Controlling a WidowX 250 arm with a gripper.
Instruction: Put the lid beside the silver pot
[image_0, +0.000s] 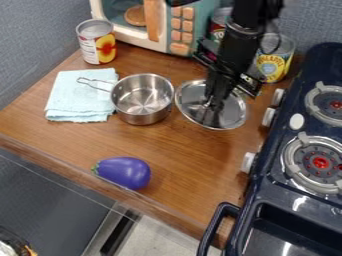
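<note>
Under the jaws, seemingly, the lid (234, 112).

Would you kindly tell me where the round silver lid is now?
The round silver lid is right of centre in the camera view, just right of the silver metal pot, beneath the black gripper.

Printed labels (105, 47) are noted on left can (89, 36) (red-white, orange fruit picture), right can (274, 64) (yellow, dark lettering) and middle can (218, 31) (red, pale lettering, partly hidden), with small print unreadable.
</note>
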